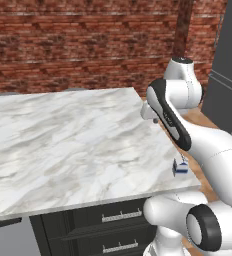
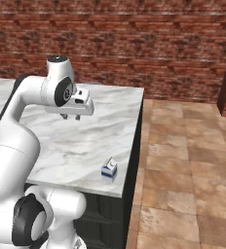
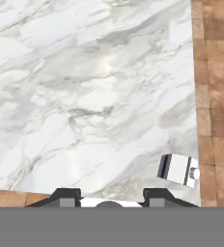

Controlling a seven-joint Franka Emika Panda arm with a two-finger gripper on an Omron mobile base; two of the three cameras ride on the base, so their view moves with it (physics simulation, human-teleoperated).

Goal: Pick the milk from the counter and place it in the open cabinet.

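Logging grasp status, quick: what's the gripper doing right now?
Gripper: open, holding nothing, above the counter; the milk stands apart.

No readable text anywhere in the scene.

The milk (image 2: 109, 169) carries blue markings on its white sides, but they are too small and blurred to read as letters or a brand. The marble desk (image 1: 63, 145), its drawer fronts and the brick wall bear no labels, numbers or signs.
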